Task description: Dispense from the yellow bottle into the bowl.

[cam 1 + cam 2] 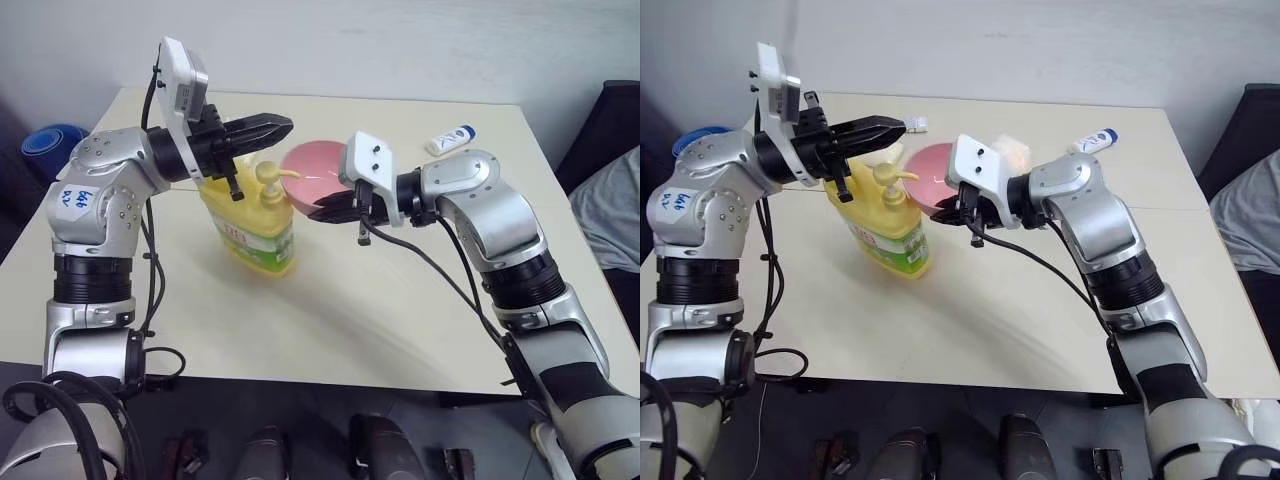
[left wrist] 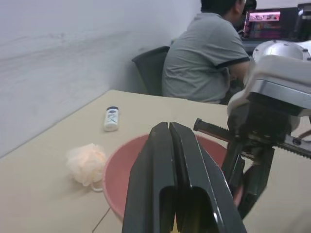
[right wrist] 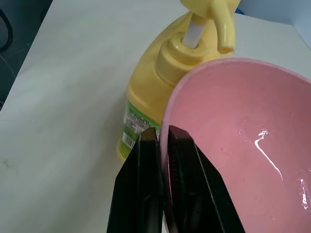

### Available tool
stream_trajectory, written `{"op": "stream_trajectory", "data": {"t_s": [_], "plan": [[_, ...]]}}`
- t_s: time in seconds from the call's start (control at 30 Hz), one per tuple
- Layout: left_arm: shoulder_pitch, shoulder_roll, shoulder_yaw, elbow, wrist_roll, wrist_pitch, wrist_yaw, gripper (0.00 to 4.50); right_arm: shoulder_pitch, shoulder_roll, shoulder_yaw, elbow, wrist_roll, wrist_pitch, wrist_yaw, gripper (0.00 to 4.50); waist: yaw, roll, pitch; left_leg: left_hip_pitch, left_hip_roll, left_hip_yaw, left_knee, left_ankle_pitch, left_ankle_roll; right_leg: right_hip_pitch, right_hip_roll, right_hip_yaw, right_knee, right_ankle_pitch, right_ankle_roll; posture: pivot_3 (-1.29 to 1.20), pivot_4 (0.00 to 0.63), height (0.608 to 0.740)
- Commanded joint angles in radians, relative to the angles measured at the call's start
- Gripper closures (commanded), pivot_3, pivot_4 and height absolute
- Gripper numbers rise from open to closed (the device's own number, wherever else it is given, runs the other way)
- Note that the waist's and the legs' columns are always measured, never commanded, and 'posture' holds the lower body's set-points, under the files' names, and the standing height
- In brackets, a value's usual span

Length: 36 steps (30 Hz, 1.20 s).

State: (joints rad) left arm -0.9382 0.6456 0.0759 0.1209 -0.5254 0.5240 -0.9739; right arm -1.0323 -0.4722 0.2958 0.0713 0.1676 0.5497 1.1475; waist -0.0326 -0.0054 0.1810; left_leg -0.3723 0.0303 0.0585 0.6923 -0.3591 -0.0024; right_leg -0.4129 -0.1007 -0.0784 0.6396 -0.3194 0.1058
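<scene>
The yellow bottle (image 1: 255,235) stands upright left of the table's centre, and its pump top (image 1: 268,182) points its spout over the bowl's rim (image 3: 224,36). My left gripper (image 1: 286,124) is shut with nothing in it and hovers just above the pump top, pointing right. The pink bowl (image 1: 310,165) is tilted and raised beside the bottle, with thin wet streaks inside (image 3: 262,145). My right gripper (image 3: 158,132) is shut on the bowl's near rim, one finger inside and one outside.
A small white-blue tube (image 1: 450,139) lies at the table's far right. A white bath puff (image 2: 86,162) sits behind the bowl. A person in a grey shirt (image 2: 204,53) sits on a dark chair past the table's right side. A blue object (image 1: 50,145) lies off the table's left edge.
</scene>
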Motion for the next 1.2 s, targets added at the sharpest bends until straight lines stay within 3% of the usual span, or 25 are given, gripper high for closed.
{"op": "stream_trajectory", "data": {"t_s": [0.03,0.97,1.03,1.2], "plan": [[0.031,0.011,-0.005,-0.039,0.017,0.017,0.012,4.45,-0.003,-0.014,-0.016,-0.067,0.018,0.021,0.001,4.5,0.001,0.0,0.0,0.0,0.0,0.0,0.0,0.0,0.0,0.0,0.0,0.0,0.0,0.0,0.0,0.0,0.15,0.74],[0.162,-0.003,-0.196,0.063,0.195,0.125,0.069,4.45,0.005,-0.006,-0.011,-0.094,0.031,0.069,-0.02,4.5,0.004,0.004,-0.011,0.006,0.0,0.001,0.004,0.0,0.0,0.004,-0.001,0.003,0.005,0.0,0.0,0.0,0.15,0.74],[0.169,-0.013,-0.188,0.07,0.193,0.112,0.075,4.45,0.008,-0.007,-0.01,-0.096,0.031,0.07,-0.02,4.5,0.004,0.004,-0.013,0.007,0.0,0.001,0.004,0.0,0.0,0.005,-0.001,0.003,0.005,0.0,0.0,0.0,0.15,0.74],[0.089,-0.137,-0.004,0.075,0.07,-0.026,0.106,4.45,0.031,-0.02,-0.016,-0.099,0.032,0.074,-0.022,4.5,0.007,0.004,-0.013,0.01,0.0,0.001,0.004,-0.001,0.001,0.008,-0.002,0.003,0.005,0.0,0.0,0.0,0.15,0.74]]}}
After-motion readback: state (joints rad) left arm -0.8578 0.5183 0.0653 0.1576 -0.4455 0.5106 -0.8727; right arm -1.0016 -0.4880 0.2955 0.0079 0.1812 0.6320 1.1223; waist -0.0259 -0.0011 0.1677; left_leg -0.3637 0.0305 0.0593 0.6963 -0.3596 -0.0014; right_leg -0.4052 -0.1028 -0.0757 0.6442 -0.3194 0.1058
